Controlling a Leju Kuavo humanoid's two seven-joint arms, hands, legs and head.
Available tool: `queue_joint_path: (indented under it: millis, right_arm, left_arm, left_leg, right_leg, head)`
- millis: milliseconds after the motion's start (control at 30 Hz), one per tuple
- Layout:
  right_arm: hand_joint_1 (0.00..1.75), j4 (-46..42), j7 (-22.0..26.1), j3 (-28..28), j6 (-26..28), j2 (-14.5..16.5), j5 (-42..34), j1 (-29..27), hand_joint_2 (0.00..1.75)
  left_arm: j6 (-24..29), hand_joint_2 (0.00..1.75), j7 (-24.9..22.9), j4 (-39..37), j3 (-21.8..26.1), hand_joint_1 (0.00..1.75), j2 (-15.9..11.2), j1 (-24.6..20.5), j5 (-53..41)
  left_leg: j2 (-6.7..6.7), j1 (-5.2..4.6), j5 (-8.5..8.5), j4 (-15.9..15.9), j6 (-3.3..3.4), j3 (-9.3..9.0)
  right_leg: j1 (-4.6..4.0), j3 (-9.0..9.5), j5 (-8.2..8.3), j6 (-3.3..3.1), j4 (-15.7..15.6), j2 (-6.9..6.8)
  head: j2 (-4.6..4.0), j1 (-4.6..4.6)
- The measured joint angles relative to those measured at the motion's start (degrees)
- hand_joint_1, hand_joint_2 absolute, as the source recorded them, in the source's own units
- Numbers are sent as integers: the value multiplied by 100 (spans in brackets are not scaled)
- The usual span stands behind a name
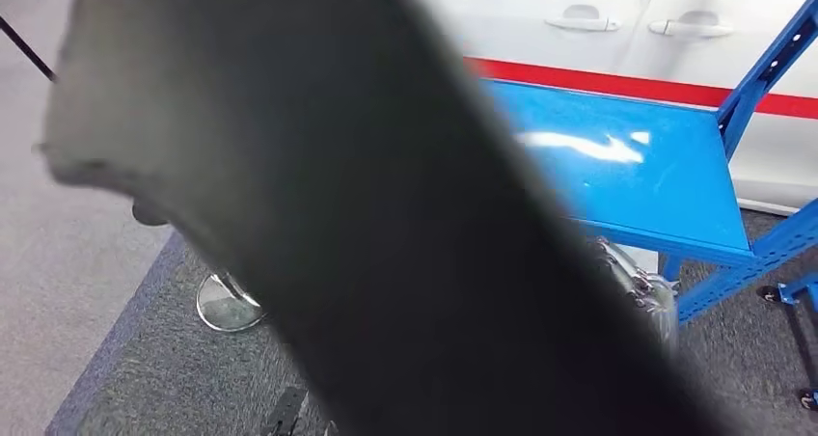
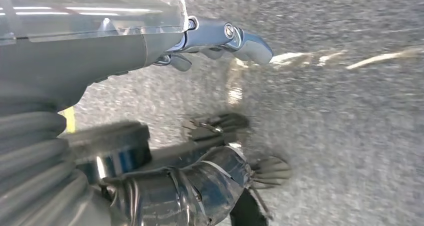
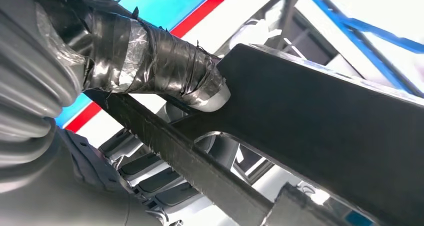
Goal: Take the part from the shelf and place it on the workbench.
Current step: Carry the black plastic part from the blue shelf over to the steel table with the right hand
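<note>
One black part (image 1: 367,224), long, flat, matte, blurred edges, crosses your head view close to the camera. Your right hand (image 3: 165,71) grips it, taped thumb pressed on its face. Your left hand (image 2: 220,38) hangs open above grey floor (image 2: 350,136). Beyond: one blue rack (image 1: 627,166), one white car (image 1: 617,31) with two door handles.

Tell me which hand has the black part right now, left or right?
The right hand: its tape-wrapped thumb presses on the black part, fingers beneath it. The left hand hangs over grey carpet, holding nothing.
</note>
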State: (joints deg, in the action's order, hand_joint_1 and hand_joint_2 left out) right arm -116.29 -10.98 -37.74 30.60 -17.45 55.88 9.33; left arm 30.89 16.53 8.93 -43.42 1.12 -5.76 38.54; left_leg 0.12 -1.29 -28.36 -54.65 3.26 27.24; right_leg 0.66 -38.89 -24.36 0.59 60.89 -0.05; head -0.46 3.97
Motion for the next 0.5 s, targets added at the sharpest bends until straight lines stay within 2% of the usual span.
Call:
queue_joint_path:
  millis: [67, 100, 133, 167, 200, 233, 267, 300, 333, 367, 433, 467, 500]
  right_arm:
    - [175, 1, 36, 0, 102, 15, -61, -67, 175]
    - [175, 1, 41, -1, 136, 24, -86, -104, 175]
    - [175, 1, 41, -1, 178, 31, -121, -145, 175]
    - [175, -1, 43, -1, 239, 38, -165, -188, 175]
    - [175, -6, 45, -1, 314, 45, -216, -227, 175]
    - [175, -18, 49, -1, 399, 52, -270, -263, 175]
    - [175, -35, 54, -1, 478, 61, -319, -289, 175]
    - [175, -58, 62, -2, 551, 73, -367, -319, 175]
    - [175, -80, 78, -3, 624, 89, -416, -347, 175]
    - [175, -97, 99, -8, 690, 107, -468, -374, 175]
    - [175, -121, 141, -27, 817, 149, -575, -426, 175]
    - [175, -131, 157, -40, 857, 173, -623, -445, 175]
    - [175, -141, 183, -51, 884, 200, -665, -465, 175]
  left_arm:
    - [-50, 175, -21, 8, -1, 0, -13, -5, -32]
    - [-69, 175, -18, 14, -1, 0, -17, -8, -52]
    - [-85, 175, 3, 20, 0, 0, -19, -9, -73]
    - [-99, 175, 35, 27, 0, 0, -20, -8, -93]
    - [-113, 175, 73, 33, 0, 0, -20, -6, -114]
    - [-128, 175, 110, 37, 1, 0, -21, -7, -133]
    - [-140, 175, 132, 40, 0, 0, -25, -8, -156]
    - [-154, 175, 143, 41, -1, 0, -29, -6, -181]
    - [-162, 175, 143, 42, -1, 0, -33, -5, -209]
    - [-167, 175, 137, 42, -3, 0, -37, -1, -235]
    - [-177, 175, 120, 42, -9, 0, -38, 8, -281]
    - [-183, 175, 110, 43, -14, 0, -37, 13, -297]
    - [-188, 175, 103, 44, -19, 0, -37, 19, -315]
  left_leg:
    - [19, 21, 152, 24, 37, 145]
    - [25, 24, 207, -4, 41, 240]
    - [29, 27, 255, -44, 27, 346]
    - [32, 37, 299, -99, 8, 461]
    - [35, 52, 335, -169, -18, 581]
    - [36, 66, 360, -265, -49, 705]
    - [33, 74, 375, -367, -85, 824]
    - [28, 76, 387, -462, -119, 917]
    - [23, 73, 403, -541, -156, 984]
    - [17, 77, 434, -577, -190, 1026]
    - [7, 106, 489, -603, -255, 1075]
    - [3, 124, 401, -654, -284, 1123]
    - [1, 136, 204, -788, -311, 1184]
  right_leg:
    - [9, -149, -579, 44, 589, 6]
    - [27, -209, -786, 73, 945, 7]
    - [50, -221, -849, 105, 1221, 6]
    - [79, -164, -779, 140, 1348, 5]
    - [111, -21, -627, 177, 1289, 4]
    - [152, 222, -500, 221, 1030, 3]
    - [166, 500, -487, 261, 670, 6]
    - [167, 711, -533, 254, 363, 13]
    - [161, 844, -616, 227, 134, 24]
    - [130, 872, -670, 172, 46, 35]
    - [111, 761, -600, 34, 39, 31]
    - [103, 703, -541, -26, 41, 22]
    - [105, 631, -476, -80, 35, 11]
  head:
    - [0, -15]
    - [0, -21]
    - [0, -20]
    - [0, -20]
    - [0, -20]
    - [0, -20]
    - [0, -31]
    - [0, -32]
    - [0, -34]
    - [1, -33]
    - [1, -38]
    - [1, -33]
    - [0, -25]
